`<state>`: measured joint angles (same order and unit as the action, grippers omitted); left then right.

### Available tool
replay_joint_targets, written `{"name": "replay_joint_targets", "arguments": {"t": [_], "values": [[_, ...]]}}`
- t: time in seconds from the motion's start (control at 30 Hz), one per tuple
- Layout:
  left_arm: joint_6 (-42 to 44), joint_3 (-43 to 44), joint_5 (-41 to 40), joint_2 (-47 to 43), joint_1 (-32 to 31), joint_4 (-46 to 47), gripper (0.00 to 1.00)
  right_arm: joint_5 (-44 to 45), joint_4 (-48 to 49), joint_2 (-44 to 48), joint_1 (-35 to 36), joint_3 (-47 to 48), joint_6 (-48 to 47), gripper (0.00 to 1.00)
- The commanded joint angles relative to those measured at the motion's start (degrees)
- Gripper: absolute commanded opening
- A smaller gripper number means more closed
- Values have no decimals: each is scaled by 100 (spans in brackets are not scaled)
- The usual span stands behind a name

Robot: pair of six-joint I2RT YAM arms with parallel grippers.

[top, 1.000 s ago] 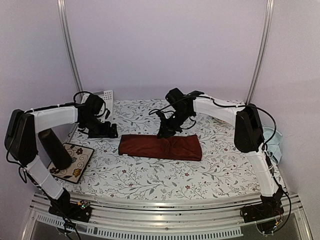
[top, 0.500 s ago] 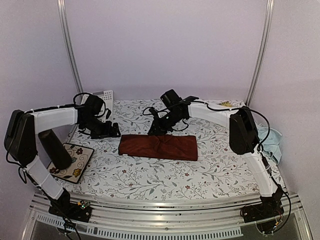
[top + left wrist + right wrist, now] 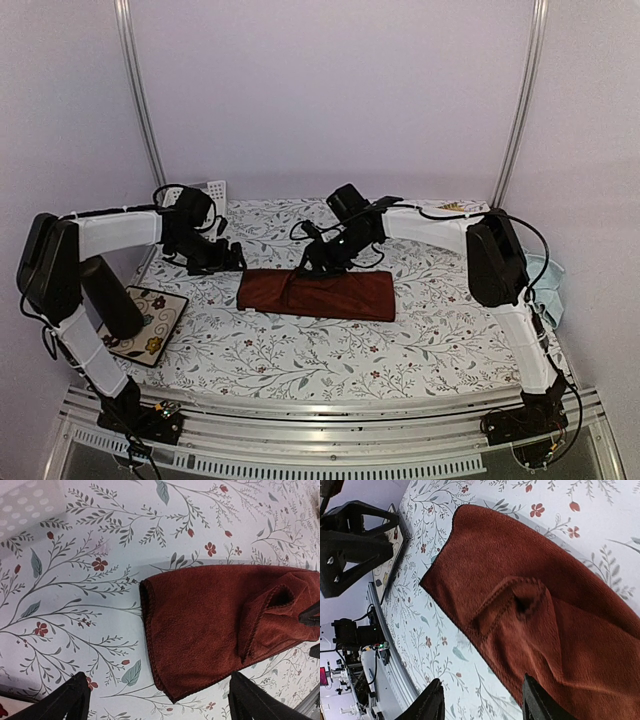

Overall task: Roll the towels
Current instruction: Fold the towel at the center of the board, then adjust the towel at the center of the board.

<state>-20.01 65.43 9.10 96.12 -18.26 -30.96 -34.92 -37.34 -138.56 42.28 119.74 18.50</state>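
Left: left pincer point(image 3: 225, 258) spread wide, empty, poised off the hem of the rust-red towel point(image 3: 320, 293), probably to start rolling. Centre of floral surface point(image 3: 300, 350): right pincer point(image 3: 312, 268) half parted, gripping nothing, above a puckered fold point(image 3: 520, 600). Far right: pale blue towel point(image 3: 547, 285), mostly hidden behind the right arm point(image 3: 500, 265).

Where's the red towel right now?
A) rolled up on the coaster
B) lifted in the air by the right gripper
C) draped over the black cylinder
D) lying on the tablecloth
D: the red towel lies on the floral tablecloth with a loose flap near its middle. The right gripper is over it with its fingers apart.
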Motion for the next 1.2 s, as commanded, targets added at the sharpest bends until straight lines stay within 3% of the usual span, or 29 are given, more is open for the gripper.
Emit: {"name": "replay_joint_targets", "arguments": {"t": [0.0, 0.17, 0.37, 0.57, 0.73, 0.97, 1.07, 1.17], "values": [[-17, 418, 113, 202, -155, 36, 97, 125, 305, 1661, -587, -1337, -21, 55], [280, 1037, 53, 515, -568, 33, 97, 664, 192, 2613, -1068, -2555, -240, 58], [1124, 1633, 31, 996, -1117, 236, 97, 658, 667, 3320, -1571, -4199, -61, 58], [1572, 1870, 670, 1520, -1362, 541, 97, 564, 874, 3281, -1679, -4681, 44, 56], [1823, 1984, 623, 2014, -1502, 651, 96, 408, 1139, 3149, -1720, -4997, 122, 54], [1748, 2152, 536, 2332, -1510, 786, 86, 306, 1405, 3027, -1787, -5248, 215, 53], [1772, 2233, 721, 2414, -1505, 793, 70, 287, 1414, 2943, -1781, -5207, 208, 52], [1764, 2201, 1015, 2413, -1510, 888, 66, 300, 1418, 2899, -1792, -5199, 180, 52]]}}
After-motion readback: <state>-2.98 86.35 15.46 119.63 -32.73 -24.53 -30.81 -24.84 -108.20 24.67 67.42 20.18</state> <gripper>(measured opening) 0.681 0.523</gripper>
